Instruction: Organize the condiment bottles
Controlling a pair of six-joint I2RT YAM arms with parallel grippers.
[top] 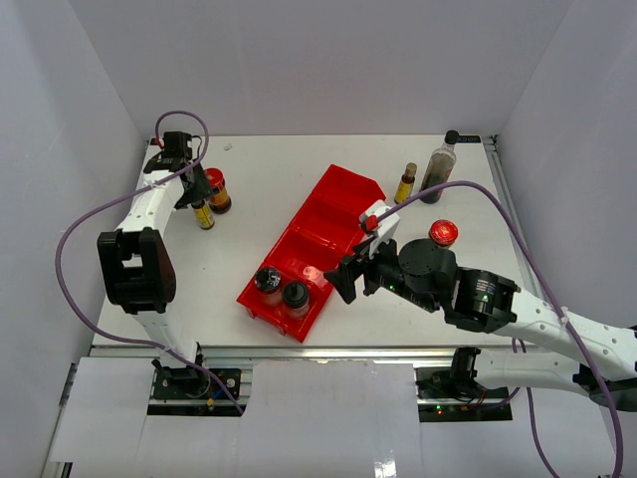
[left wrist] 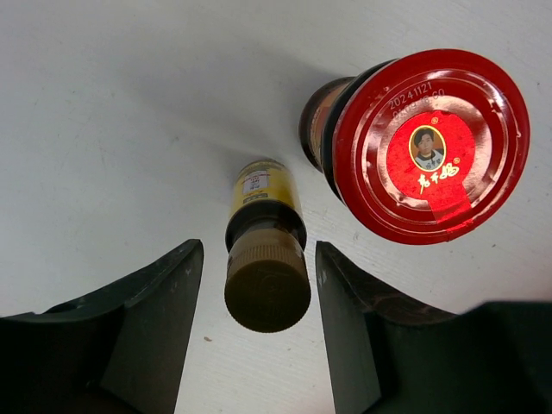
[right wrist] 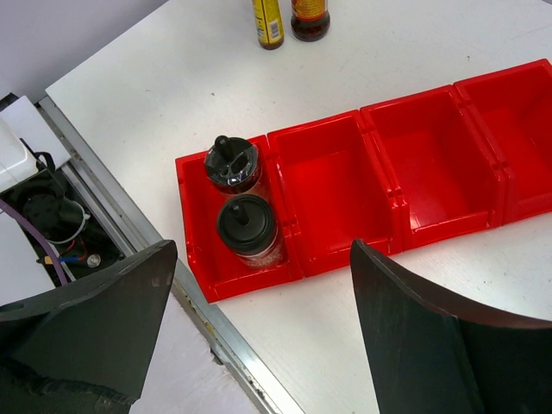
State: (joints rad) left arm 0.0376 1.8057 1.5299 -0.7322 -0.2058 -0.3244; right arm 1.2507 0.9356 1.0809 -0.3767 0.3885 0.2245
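My left gripper [top: 198, 201] is open at the far left, its jaws either side of a slim yellow-labelled bottle [left wrist: 266, 259] with a gap on each side. A red-lidded jar [left wrist: 429, 147] stands just beside it. Two black-lidded jars [right wrist: 231, 164] [right wrist: 247, 226] stand in the red bin's [top: 328, 214] nearest compartment. My right gripper [right wrist: 259, 328] is open and empty above the table, near that end of the bin. A second red-lidded jar [top: 443, 233], a second slim yellow-labelled bottle [top: 406, 182] and the taller dark-liquid bottle [top: 438, 169] stand on the table to the right of the bin.
The bin [right wrist: 431, 172] lies diagonally across the table's middle, its other three compartments holding nothing. The table's metal front rail [right wrist: 164, 285] runs close by the bin's near end. White walls enclose the left, back and right sides.
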